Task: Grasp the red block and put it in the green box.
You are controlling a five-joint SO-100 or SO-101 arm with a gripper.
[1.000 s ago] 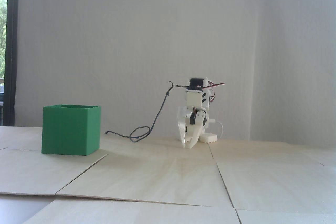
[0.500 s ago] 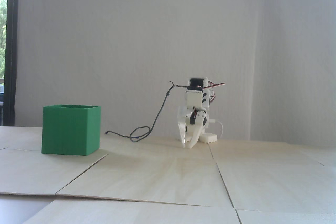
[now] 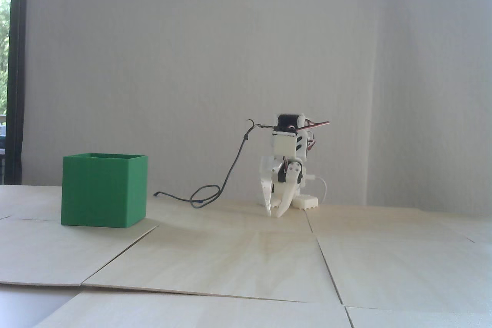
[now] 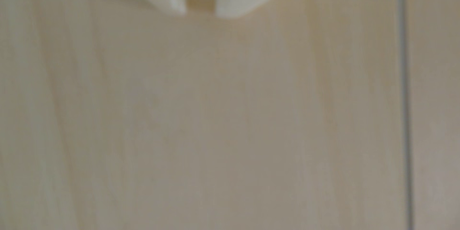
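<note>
Two white fingers of the pincer hang down with their tips almost together, just over the counter; in the wrist view the pincer shows only a narrow slit between its tips, so it is nearly pressed together and it pinches nothing; pale wood is seen through the slit. In the fixed view the tips are very near the counter, but I cannot tell if they touch it. The green box stands on the counter well apart from the pincer, to its left in the fixed view; it is upright with the mouth up; the camera is low, so what is inside the box is hidden. The red block is seen in no view; it may be hidden, I cannot say where. A dark cable runs from the arm above the pincer down to a loop on the counter, between the pincer and the green box. Under the pincer in the wrist view lies bare wood, blurred, with one dark seam to the right of the tips.
</note>
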